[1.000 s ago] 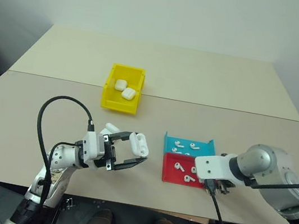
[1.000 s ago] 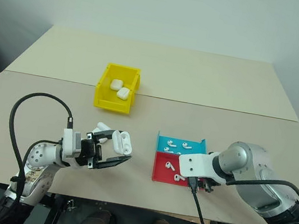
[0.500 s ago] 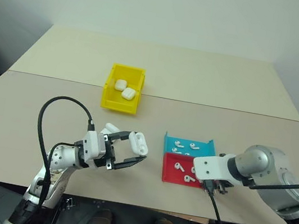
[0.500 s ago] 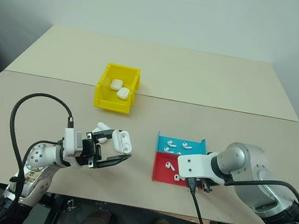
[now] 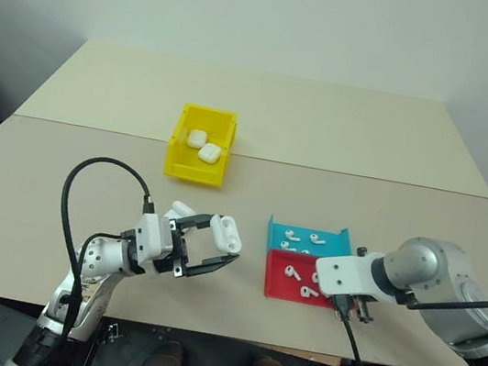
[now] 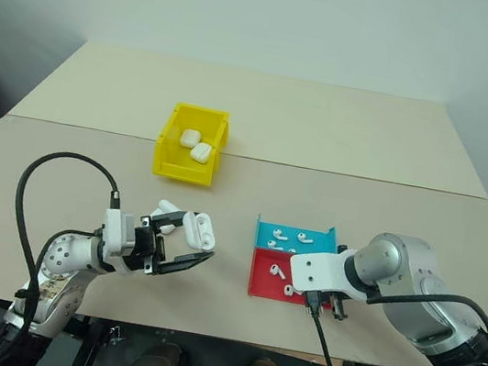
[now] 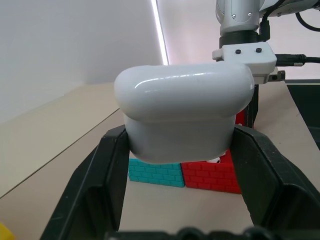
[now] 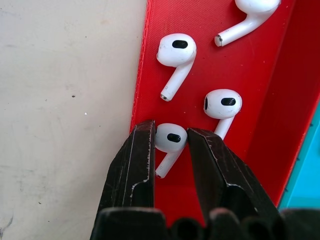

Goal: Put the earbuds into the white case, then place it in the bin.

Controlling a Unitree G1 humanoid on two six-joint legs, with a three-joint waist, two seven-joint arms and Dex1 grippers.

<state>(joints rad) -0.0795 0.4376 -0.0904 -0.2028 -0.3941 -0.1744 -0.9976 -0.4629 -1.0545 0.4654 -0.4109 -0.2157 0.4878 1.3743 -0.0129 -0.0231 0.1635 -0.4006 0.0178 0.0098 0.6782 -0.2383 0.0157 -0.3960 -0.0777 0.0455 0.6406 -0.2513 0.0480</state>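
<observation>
Looking down over the counter (image 5: 345, 134), we see the left end effector (image 5: 212, 247) raised above the near side, its two black fingers (image 7: 90, 185) clamped on an open white case (image 5: 227, 233); the case's lid (image 5: 182, 209) is swung back toward the wrist. From the left wrist view the case (image 7: 182, 117) sits squarely between the fingers, touching both.

Off to the right, a shallow teal tray (image 5: 308, 238) lies just behind a shallow red tray (image 5: 299, 277), the two touching. Both hold loose white earbuds (image 5: 293, 273).

The right end effector (image 8: 170, 150) points steeply down into the red tray near its outer wall. Its jaws stand narrow, one on either side of a single earbud (image 8: 169, 141), and both inner faces appear to touch the bud's head; we cannot tell whether it is lifted off the tray floor. Two more buds lie just beyond the fingertips.

Farther back on the left stands the yellow bin (image 5: 200, 143), well apart from both arms, with two closed white cases (image 5: 203, 146) lying side by side inside it.
</observation>
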